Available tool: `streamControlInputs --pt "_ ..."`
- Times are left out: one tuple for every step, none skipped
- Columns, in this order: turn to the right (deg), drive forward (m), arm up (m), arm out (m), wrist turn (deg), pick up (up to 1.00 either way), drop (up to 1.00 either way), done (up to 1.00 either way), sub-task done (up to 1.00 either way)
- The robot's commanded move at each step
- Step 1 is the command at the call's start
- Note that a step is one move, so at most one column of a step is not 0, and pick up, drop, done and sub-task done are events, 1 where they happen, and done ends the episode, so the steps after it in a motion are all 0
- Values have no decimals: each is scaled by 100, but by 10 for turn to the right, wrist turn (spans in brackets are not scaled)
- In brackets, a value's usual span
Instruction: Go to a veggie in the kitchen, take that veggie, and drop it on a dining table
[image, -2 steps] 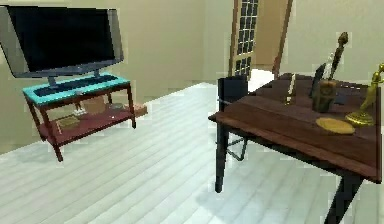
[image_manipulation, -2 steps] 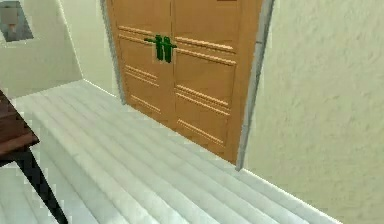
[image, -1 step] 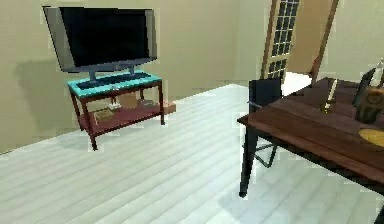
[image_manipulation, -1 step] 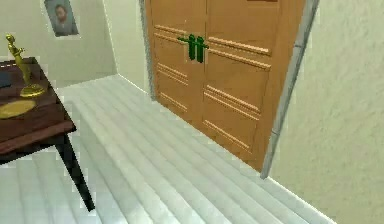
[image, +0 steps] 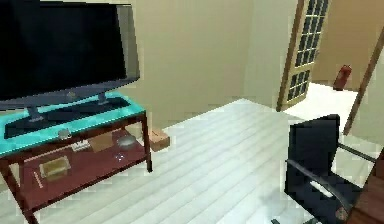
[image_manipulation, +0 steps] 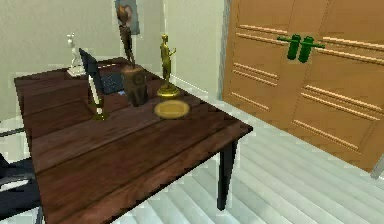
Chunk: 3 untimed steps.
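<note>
On the dark wooden table (image_manipulation: 120, 150) — gold statuette (image_manipulation: 166, 62), yellow plate (image_manipulation: 172, 109)

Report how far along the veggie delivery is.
Done: nothing evident. In hand: finding the kitchen, from a room with a black flat television on a teal-topped stand, beside a dark wooden table. Left: perhaps through the glazed wooden door, taking the veggie, dropping it.

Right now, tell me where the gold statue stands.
In the arm side view's upper middle, the gold statue stands on the wooden table, just behind a flat gold dish.
</note>
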Motion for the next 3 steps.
streamControlInputs --pt "-60 0 0 0 0 0 0 0 0" --pt "0 25 0 0 0 0 0 0 0" --pt "150 0 0 0 0 0 0 0 0"
